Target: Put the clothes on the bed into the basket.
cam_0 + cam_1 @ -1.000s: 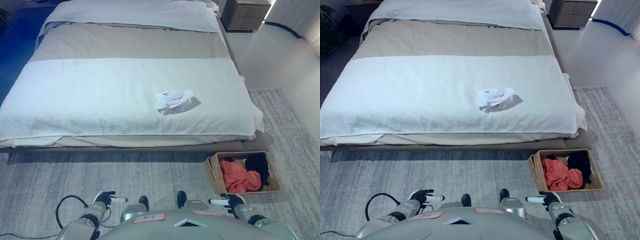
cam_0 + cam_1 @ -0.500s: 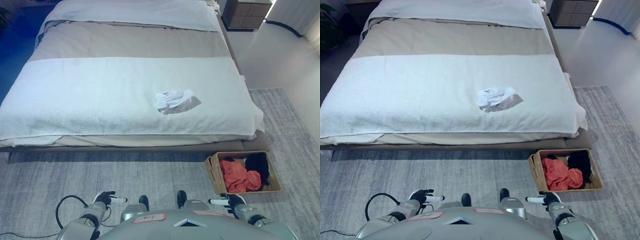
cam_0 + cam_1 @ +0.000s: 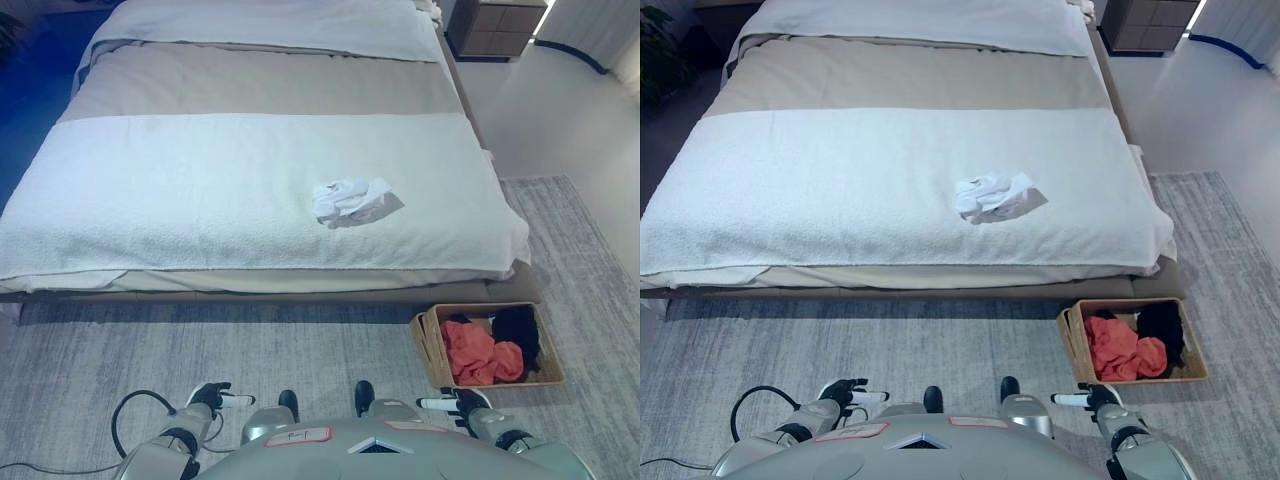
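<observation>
Bed to basket: one garment left to collect.

On bed (image 3: 150, 200), right of centre: crumpled white garment (image 3: 350, 199); soft, light, pinch at bunched middle. Off bed's near right corner: basket (image 3: 432, 352), holding clothes. Left hand (image 3: 212, 397), right hand (image 3: 455, 403): low, empty, fingers relaxed.

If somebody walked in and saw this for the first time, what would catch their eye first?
Probably the small crumpled white garment lying alone on the wide white terry blanket of the bed, right of centre. Next, the brown wicker basket on the grey rug at the bed's near right corner, holding orange cloth and black cloth.
</observation>
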